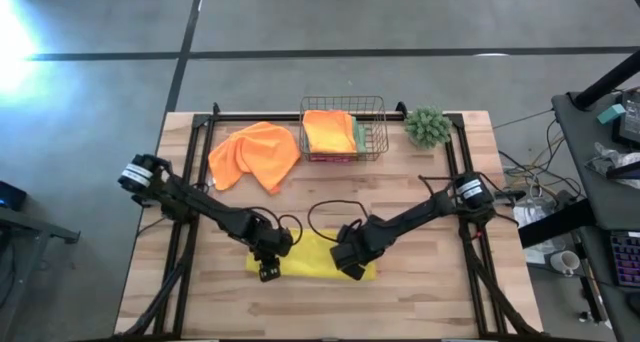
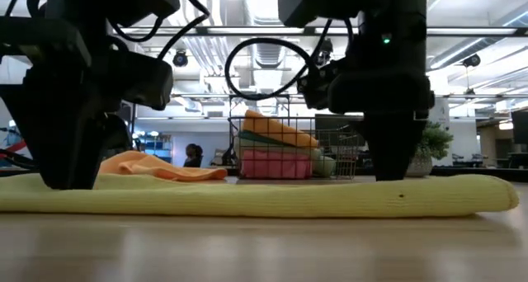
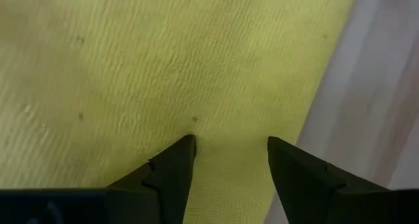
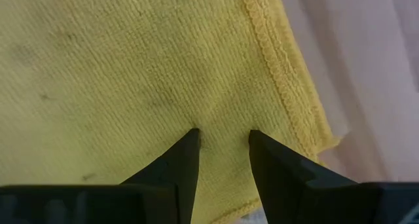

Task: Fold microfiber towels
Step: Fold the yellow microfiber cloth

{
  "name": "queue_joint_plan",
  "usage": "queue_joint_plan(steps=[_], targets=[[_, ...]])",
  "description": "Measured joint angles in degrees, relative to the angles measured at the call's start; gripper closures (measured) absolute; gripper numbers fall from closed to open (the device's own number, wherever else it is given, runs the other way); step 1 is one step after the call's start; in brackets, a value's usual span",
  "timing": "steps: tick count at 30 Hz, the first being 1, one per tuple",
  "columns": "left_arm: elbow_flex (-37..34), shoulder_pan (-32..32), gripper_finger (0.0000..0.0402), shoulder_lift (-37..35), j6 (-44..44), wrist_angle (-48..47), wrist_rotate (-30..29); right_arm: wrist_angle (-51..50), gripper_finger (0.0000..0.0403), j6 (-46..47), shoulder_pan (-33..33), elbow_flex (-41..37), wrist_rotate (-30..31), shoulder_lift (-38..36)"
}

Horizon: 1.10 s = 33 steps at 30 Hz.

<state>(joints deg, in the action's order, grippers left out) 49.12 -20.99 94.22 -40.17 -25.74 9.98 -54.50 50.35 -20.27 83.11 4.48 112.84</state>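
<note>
While the yellow towel [image 1: 312,259] lies folded flat at the table's [image 1: 420,292] six o'clock edge, the left gripper [image 1: 268,265] presses its spread fingertips into the nine o'clock end and the right gripper [image 1: 352,265] into the three o'clock end, fingers parted. At eleven o'clock sits an orange towel [image 1: 255,154] beside the wire basket [image 1: 343,128].
</note>
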Motion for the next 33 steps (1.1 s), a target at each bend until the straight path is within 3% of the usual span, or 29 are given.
queue_joint_plan(steps=[5, 12, 19, 25, 30, 33], targets=[[-0.5, 0.4, 0.0219, 0.2, 0.4, -0.8, -3.0, 1.2, 0.0275, 5.7, -2.0, 0.1, -3.7, 0.5], [-0.4, 3.8, 0.0219, -0.1, 1.8, -1.7, -9.7, 14.9, 0.0275, 12.0, -6.8, 0.0, -8.2, 0.1], [0.8, 8.0, 0.0219, -0.1, 6.4, -2.2, -16.8, 25.5, 0.0275, 11.4, -8.2, 0.0, -7.5, 1.5], [2.2, 11.0, 0.0219, -0.9, 9.6, -5.2, -16.7, 26.5, 0.0276, 8.1, -8.2, -0.2, -4.9, 0.5], [3.6, 10.5, 0.0219, -6.2, 10.8, -11.1, -16.5, 26.0, 0.0284, 4.9, -8.2, -0.1, -3.3, -2.9], [3.7, 10.0, 0.0219, -10.1, 9.2, -14.8, -15.8, 24.0, 0.0293, 3.9, -8.2, -0.1, 1.1, -4.5]])
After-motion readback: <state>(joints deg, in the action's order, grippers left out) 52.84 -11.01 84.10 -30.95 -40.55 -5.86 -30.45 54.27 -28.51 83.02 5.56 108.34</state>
